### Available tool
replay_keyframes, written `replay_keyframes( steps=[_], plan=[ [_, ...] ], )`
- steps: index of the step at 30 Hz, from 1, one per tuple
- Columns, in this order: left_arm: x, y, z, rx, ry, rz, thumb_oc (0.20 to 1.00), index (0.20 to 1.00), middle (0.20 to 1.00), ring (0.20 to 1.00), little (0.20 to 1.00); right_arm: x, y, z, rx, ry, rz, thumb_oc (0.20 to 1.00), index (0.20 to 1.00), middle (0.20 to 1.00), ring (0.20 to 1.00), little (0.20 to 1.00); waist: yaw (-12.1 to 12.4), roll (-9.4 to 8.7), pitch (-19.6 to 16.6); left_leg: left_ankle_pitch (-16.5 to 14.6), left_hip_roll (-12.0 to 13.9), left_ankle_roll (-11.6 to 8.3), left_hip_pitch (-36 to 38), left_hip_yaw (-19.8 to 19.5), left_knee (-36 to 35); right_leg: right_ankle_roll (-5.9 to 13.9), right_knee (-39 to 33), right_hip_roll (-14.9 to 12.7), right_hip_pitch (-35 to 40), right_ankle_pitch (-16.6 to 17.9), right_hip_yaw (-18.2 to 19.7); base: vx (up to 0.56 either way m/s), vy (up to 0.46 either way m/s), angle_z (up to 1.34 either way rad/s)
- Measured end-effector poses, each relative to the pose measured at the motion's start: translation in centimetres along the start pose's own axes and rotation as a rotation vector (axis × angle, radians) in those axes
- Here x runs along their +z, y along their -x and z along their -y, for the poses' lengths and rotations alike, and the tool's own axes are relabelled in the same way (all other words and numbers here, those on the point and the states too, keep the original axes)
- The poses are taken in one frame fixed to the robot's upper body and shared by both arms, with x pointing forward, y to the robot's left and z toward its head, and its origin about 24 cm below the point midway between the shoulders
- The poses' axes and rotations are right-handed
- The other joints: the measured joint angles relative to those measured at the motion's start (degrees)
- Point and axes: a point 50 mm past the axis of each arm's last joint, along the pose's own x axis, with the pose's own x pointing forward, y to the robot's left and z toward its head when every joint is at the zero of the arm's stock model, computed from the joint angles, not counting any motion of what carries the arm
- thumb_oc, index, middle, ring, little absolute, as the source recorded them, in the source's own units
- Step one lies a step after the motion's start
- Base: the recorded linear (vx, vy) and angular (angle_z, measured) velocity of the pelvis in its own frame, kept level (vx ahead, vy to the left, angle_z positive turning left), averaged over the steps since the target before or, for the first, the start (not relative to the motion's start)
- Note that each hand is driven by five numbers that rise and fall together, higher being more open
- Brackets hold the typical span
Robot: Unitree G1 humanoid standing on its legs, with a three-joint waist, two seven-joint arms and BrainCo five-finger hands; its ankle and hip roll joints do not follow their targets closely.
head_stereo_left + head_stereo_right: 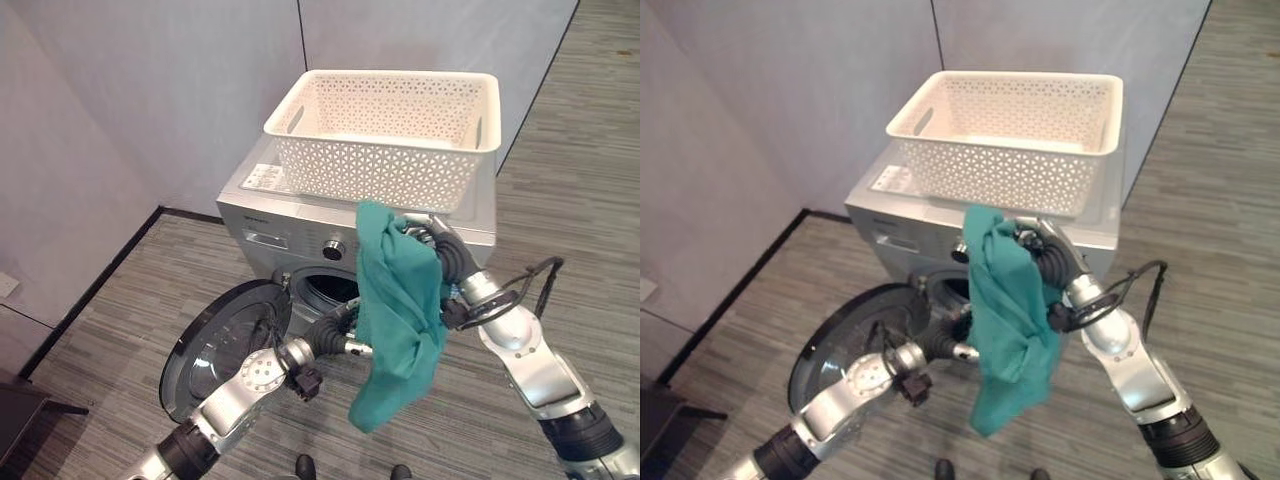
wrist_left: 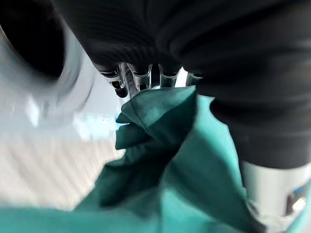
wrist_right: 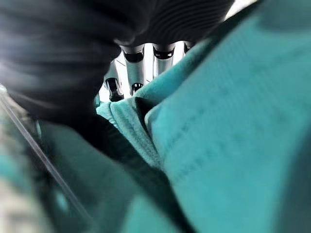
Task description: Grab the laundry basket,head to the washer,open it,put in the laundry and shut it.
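A white perforated laundry basket point(image 1: 380, 165) stands on top of the silver washer point(image 1: 262, 222). The washer's round door point(image 1: 215, 345) hangs swung out to the left, and the dark drum opening point(image 1: 325, 288) shows behind it. My right hand point(image 1: 443, 258) is shut on the top of a teal cloth point(image 1: 400, 310), which hangs in front of the opening. Its fingers point(image 3: 146, 60) curl over a fold of the cloth point(image 3: 218, 121). My left hand point(image 1: 335, 335) reaches across the opening, its straight fingers point(image 2: 141, 80) touching the cloth point(image 2: 184, 160) from the left.
Grey partition walls stand behind and to the left of the washer. A striped grey carpet point(image 1: 150, 270) covers the floor around it. The open door takes up the room in front of the washer on the left.
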Motion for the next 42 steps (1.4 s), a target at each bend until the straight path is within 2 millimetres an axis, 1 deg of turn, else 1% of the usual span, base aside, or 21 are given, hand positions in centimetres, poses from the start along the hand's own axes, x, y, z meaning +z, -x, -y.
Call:
replay_keyframes(
  steps=[1,2,4,6,9,11,12,13,16,20,27,30,36,42],
  plan=[
    [0.1,0.1,-0.1,-0.002,-0.049,0.008,1.000,1.000,1.000,1.000,1.000,0.0,0.0,0.0,-0.002,0.000,0.005,0.200,0.200,0.200,0.200,0.200,0.08,0.00,0.00,0.00,-0.01,0.00,0.01,0.00,0.01,0.01,-0.01,-0.02,0.02,0.01,0.00,0.02,-0.003,0.04],
    [0.3,0.4,-0.2,-0.004,-0.147,0.022,1.000,1.000,1.000,1.000,1.000,0.1,0.0,0.0,-0.002,0.013,0.015,0.200,0.200,0.200,0.200,0.200,0.23,-0.05,0.03,0.00,-0.09,0.00,0.10,-0.15,0.00,0.10,-0.30,-0.02,0.37,0.09,-0.18,0.04,0.003,0.06],
    [0.4,0.9,-0.3,-0.002,-0.236,0.035,1.000,1.000,1.000,1.000,1.000,0.2,0.3,0.0,-0.011,0.014,0.029,0.200,0.200,0.200,0.200,0.200,0.21,-0.10,0.06,0.00,-0.21,0.00,0.52,-0.42,-0.09,0.18,-0.76,-0.05,1.06,0.18,-0.41,0.03,0.007,0.09],
    [0.5,1.3,-0.3,0.002,-0.368,0.048,1.000,1.000,1.000,1.000,1.000,0.1,0.6,0.1,-0.029,0.012,0.031,0.200,0.200,0.200,0.200,0.200,0.29,-0.06,0.02,0.01,-0.45,-0.02,1.02,-0.99,-0.42,0.30,-1.38,-0.10,1.92,0.25,-1.00,0.02,0.011,0.11],
    [0.7,1.3,-0.1,0.003,-0.445,0.069,1.000,1.000,1.000,1.000,1.000,0.3,0.7,0.2,-0.047,0.012,0.042,0.200,0.200,0.200,0.200,0.200,0.25,-0.02,0.00,0.32,-0.60,-0.14,0.94,-1.32,-0.93,0.41,-1.38,-0.21,1.81,0.32,-1.33,0.02,0.020,0.06],
    [0.7,1.1,0.4,-0.017,-0.483,0.081,1.000,1.000,1.000,1.000,1.000,0.3,0.7,0.2,-0.048,0.011,0.044,0.200,0.200,0.200,0.200,0.200,0.23,-0.03,0.00,0.32,-0.82,-0.14,0.94,-1.33,-0.99,0.48,-1.38,-0.41,1.80,0.37,-1.35,0.00,0.000,0.00],
    [0.9,0.9,0.6,-0.022,-0.497,0.089,1.000,1.000,1.000,1.000,1.000,0.3,0.7,0.2,-0.048,0.011,0.044,0.200,0.200,0.200,0.200,0.200,0.21,-0.03,0.00,0.32,-0.85,-0.14,0.92,-1.33,-1.00,0.50,-1.38,-0.44,1.79,0.38,-1.37,0.00,0.000,0.00],
    [1.2,0.3,1.1,-0.036,-0.510,0.115,1.000,1.000,1.000,1.000,1.000,0.3,0.7,0.2,-0.051,0.010,0.045,0.200,0.200,0.200,0.200,0.200,0.13,-0.12,0.01,0.33,-0.88,-0.14,0.85,-1.37,-0.99,0.53,-1.38,-0.46,1.76,0.40,-1.42,0.00,0.000,0.00],
    [1.7,-1.4,2.0,-0.072,-0.515,0.156,1.000,1.000,1.000,1.000,1.000,0.3,0.7,0.3,-0.065,0.011,0.046,0.200,0.200,0.200,0.200,0.200,-0.03,-0.14,-0.02,0.33,-0.91,-0.14,0.80,-1.42,-0.97,0.56,-1.38,-0.48,1.74,0.41,-1.49,0.00,0.000,0.00],
    [1.7,-3.4,3.1,-0.095,-0.498,0.177,1.000,1.000,1.000,1.000,1.000,0.3,0.7,0.4,-0.088,0.027,0.047,0.200,0.200,0.200,0.200,0.200,-2.02,-0.13,-0.06,0.33,-0.87,-0.14,0.77,-1.20,-1.12,0.56,-1.38,-0.46,1.51,0.42,-1.29,0.00,0.003,-0.02],
    [1.4,-4.6,3.7,-0.086,-0.459,0.158,1.000,1.000,1.000,1.000,1.000,0.3,0.7,0.4,-0.093,0.038,0.040,0.200,0.200,0.200,0.200,0.200,-3.56,-0.15,-0.13,0.38,-0.67,-0.16,0.68,0.51,-1.91,0.52,-1.21,-0.43,0.00,0.63,0.45,-0.01,-0.003,-0.14],
    [1.4,-5.0,3.8,-0.083,-0.449,0.149,1.000,1.000,1.000,1.000,1.000,0.3,0.6,0.3,-0.089,0.045,0.038,0.200,0.200,0.200,0.200,0.200,-3.67,-0.17,-0.13,0.38,-0.62,-0.15,0.82,1.73,-1.97,0.48,-1.22,-0.43,-0.38,0.73,1.53,0.01,-0.016,-0.14],
    [1.4,-5.7,4.2,-0.098,-0.442,0.142,1.000,1.000,1.000,1.000,1.000,0.3,0.6,0.3,-0.092,0.045,0.038,0.200,0.200,0.200,0.200,0.200,-3.85,-0.20,-0.13,0.38,-0.46,-0.15,0.86,1.87,-1.94,0.43,-1.24,-0.29,-0.40,0.78,1.65,0.00,-0.005,-0.03],
    [0.7,-6.3,5.2,-0.113,-0.239,0.095,1.000,1.000,1.000,1.000,1.000,0.3,0.4,0.2,-0.095,0.039,0.032,0.200,0.200,0.200,0.200,0.200,-3.72,-0.72,-0.33,0.38,-0.48,-0.15,0.82,1.77,-1.94,0.39,-1.28,-0.29,-0.36,0.89,1.56,0.00,0.000,0.00]
  ],
)
